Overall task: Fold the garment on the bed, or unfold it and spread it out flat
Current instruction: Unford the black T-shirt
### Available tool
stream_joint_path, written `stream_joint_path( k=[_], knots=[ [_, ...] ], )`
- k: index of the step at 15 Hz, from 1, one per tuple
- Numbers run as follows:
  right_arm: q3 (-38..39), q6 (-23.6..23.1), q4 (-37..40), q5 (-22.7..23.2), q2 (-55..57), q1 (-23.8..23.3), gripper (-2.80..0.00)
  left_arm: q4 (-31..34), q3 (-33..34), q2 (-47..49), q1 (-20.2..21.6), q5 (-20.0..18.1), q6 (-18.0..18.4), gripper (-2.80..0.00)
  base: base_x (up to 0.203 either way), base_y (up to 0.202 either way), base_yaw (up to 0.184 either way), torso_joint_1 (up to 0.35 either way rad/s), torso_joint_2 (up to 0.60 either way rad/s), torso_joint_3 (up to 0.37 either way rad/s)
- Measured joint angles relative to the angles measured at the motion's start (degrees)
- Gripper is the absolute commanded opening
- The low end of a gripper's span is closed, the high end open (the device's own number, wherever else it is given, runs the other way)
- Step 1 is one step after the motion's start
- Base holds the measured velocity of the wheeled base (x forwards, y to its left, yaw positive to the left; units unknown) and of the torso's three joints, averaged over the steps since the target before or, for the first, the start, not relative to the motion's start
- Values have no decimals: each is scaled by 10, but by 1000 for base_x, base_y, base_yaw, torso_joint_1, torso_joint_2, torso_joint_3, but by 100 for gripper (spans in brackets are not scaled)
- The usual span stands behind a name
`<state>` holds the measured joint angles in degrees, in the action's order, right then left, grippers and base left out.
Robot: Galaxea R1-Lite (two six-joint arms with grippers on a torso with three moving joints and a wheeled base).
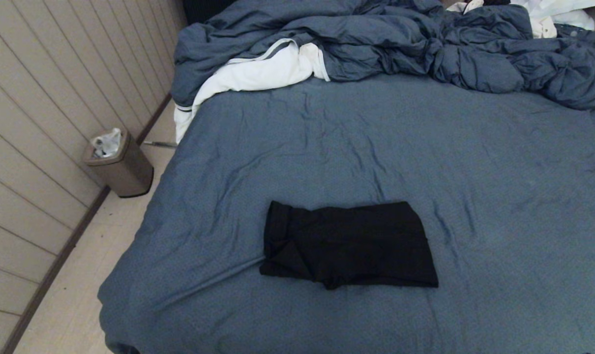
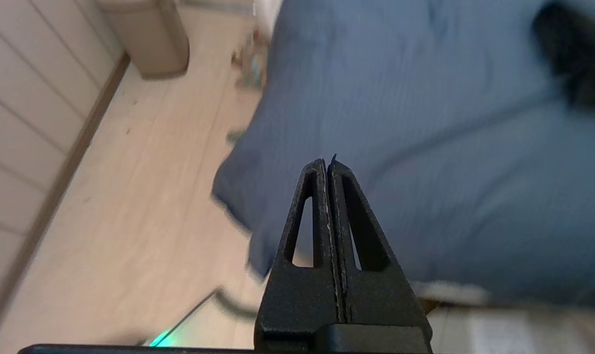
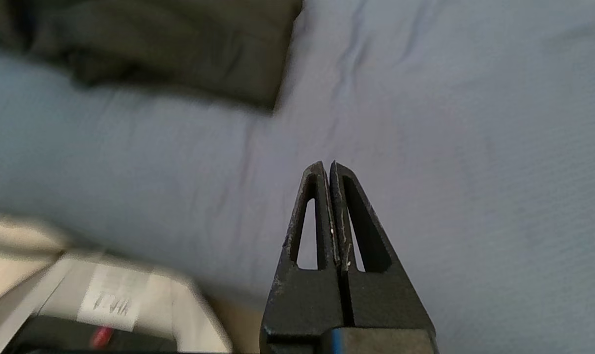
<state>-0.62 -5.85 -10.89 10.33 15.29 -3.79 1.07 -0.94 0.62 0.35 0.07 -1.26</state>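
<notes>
From the head view, the shorts lie folded into a small black block on the near middle of the bed (image 1: 474,172), and no arm shows here at all. It looks neat on its right side, but the left end is bumpy, with a loose flap and a little corner poking out at the front. No print shows, only plain black. If the job now is to open it up, a good way is to take the top layer by two corners and lift slowly, so the layers under it do not drag along. The crumpled duvet (image 1: 376,44) and a white cloth (image 1: 258,73) sit far back, well apart from the shorts, and a bin (image 1: 120,164) stands on the floor by the wall. In the left wrist view, the left gripper (image 2: 328,164) is closed on nothing and hangs over the bed's near corner, with the shorts (image 2: 578,54) far off at the edge of the picture. In the right wrist view, the right gripper (image 3: 328,167) is also closed and empty, above bare sheet, and the shorts are near but not touching. Both grippers must open first before they can pinch any cloth.
</notes>
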Motion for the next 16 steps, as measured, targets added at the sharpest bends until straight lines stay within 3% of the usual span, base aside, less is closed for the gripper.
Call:
stream_joint_path(
  k=[2,6,8,10,13,16],
  knots=[
    [5,-9,-2,-2,-3,0,-280,-12,6,-5,0,5,-28,-280,0,0,0,0,0,0],
    [3,-78,34,-2,-15,23,-280,-11,9,-7,0,3,-17,-280,0,0,0,0,0,0],
    [-4,-64,61,-3,-35,52,-280,-10,9,-8,0,3,-17,-280,0,0,0,0,0,0],
    [-10,-49,83,-10,-80,51,-280,-10,9,-8,0,3,-18,-280,0,0,0,0,0,0],
    [-2,-17,109,-82,-131,45,-280,-10,9,-8,0,4,-20,-280,0,0,0,0,0,0],
    [5,32,107,-95,-147,44,-280,-11,9,-8,-1,5,-30,-280,0,0,0,0,0,0]
  ],
)
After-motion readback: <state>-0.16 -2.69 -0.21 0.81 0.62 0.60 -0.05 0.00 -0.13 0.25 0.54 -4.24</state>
